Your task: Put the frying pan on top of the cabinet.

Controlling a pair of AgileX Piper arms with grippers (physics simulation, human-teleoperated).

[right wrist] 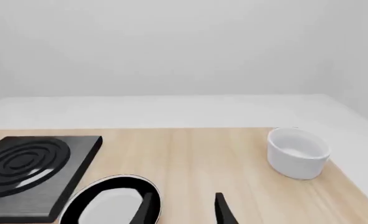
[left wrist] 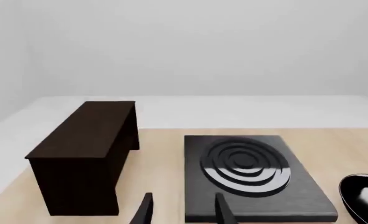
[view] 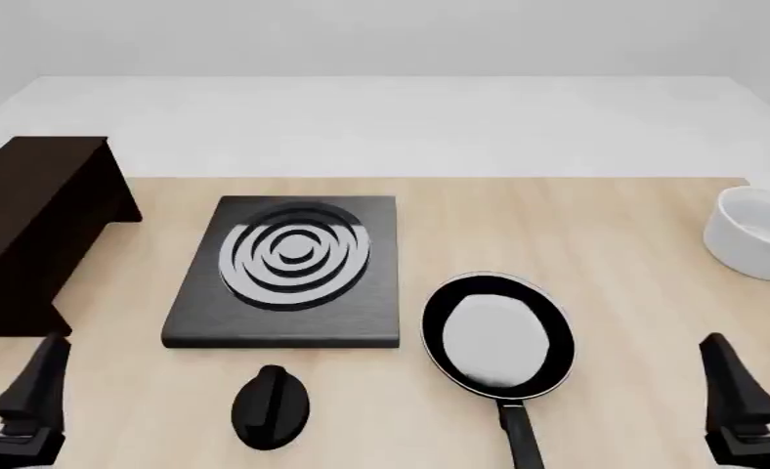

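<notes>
Front view: frying pan (view: 496, 339) sits untouched on table (view: 594, 254), well right of cabinet (view: 33, 220).
Both grippers, left (view: 1, 391) & right (view: 756, 391), spread, holding nothing; long handle may tip pan or clip hob slab (view: 287, 269) en route.

- Wooden table (view: 620, 234), pale and light-grained.
- Black hob slab (view: 287, 278) with silver concentric rings, lying flat on the table left of centre.
- Small black knob (view: 272, 405) near the slab's front edge.
- White handleless bowl (view: 758, 233) at the table's right edge.
</notes>
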